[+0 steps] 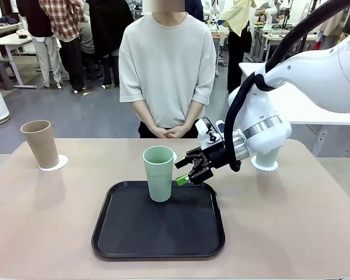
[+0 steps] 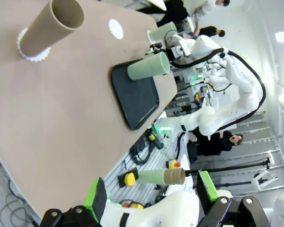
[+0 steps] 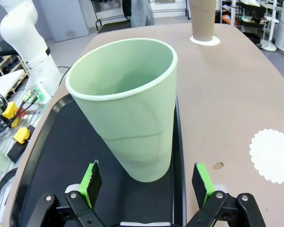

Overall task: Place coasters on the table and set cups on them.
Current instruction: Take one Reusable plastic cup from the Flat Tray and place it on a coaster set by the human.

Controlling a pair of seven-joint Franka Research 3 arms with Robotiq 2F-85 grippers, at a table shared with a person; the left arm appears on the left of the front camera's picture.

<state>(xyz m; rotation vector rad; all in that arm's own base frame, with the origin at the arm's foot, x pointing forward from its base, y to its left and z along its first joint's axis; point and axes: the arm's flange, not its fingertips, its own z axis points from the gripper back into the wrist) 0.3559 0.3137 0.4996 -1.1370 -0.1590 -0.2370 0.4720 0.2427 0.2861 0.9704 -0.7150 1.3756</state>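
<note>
The right tool (image 1: 181, 172), spread wide, is hovering just beside the mint green cup (image 1: 158, 175) standing upright on the black tray (image 1: 157, 233); the left tool (image 2: 151, 191) is hanging spread too.

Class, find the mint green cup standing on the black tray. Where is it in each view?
Front view: cup at centre, near the far edge of the black tray.
Left wrist view: cup upper middle, turned sideways.
Right wrist view: cup centre, large.
Shared landmark: black tray.
</note>
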